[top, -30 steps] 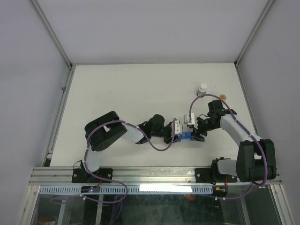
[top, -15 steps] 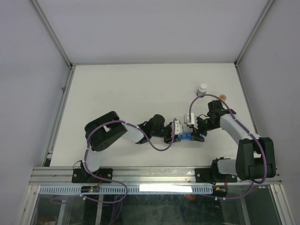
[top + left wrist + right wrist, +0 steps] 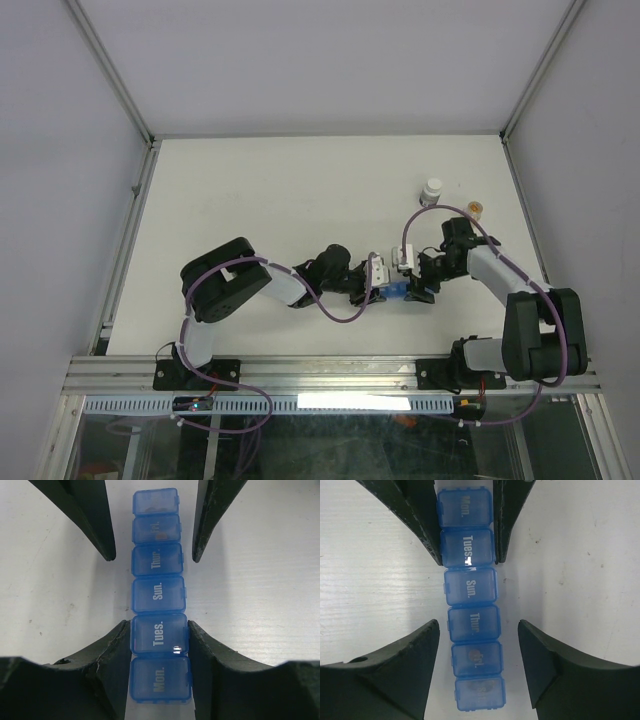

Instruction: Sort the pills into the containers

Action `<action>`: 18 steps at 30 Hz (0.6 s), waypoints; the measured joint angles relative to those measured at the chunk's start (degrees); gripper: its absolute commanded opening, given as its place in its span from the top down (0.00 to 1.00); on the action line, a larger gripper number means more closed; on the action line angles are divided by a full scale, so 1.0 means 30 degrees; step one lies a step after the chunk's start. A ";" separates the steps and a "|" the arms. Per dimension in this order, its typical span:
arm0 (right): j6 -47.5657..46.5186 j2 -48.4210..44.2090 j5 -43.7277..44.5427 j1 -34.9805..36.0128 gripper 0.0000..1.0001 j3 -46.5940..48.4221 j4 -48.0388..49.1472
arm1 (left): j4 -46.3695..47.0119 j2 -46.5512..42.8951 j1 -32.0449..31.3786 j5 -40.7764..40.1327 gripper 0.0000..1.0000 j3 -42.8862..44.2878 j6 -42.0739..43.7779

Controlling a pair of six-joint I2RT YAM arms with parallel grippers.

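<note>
The containers are one narrow translucent-blue pill organizer (image 3: pixel 158 600) lying flat on the white table, all lids closed, small in the top view (image 3: pixel 398 292). My left gripper (image 3: pixel 159 630) is shut on its Mon./Tues. end, both fingers pressed against the sides. At the other end my right gripper (image 3: pixel 478 625) stands open astride the organizer (image 3: pixel 470 625), with white table showing on each side. One orange-tan pill (image 3: pixel 474 655) shows through the Fri. lid, seen too from the left wrist (image 3: pixel 159 536). Darker shapes lie in the end compartment (image 3: pixel 480 689).
A small white-capped bottle (image 3: pixel 431 189) stands beyond the right arm, with a small orange object (image 3: pixel 476 207) to its right. Metal rails (image 3: pixel 130 240) border the table. Both arms meet near the table's front middle.
Almost nothing differs. The right arm's wrist has sunk slightly; the organizer and the left arm stay where they were.
</note>
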 measured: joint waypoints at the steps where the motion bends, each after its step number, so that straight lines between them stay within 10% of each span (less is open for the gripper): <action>1: 0.0000 0.0007 0.0015 0.0044 0.35 -0.0051 0.0117 | 0.0044 0.0000 0.0000 0.0000 0.91 -0.0029 -0.0015; 18: 0.0189 0.0073 0.0160 0.0743 0.43 -0.0240 0.0685 | 0.0539 0.0000 0.0000 -0.0007 0.94 -0.0299 -0.0364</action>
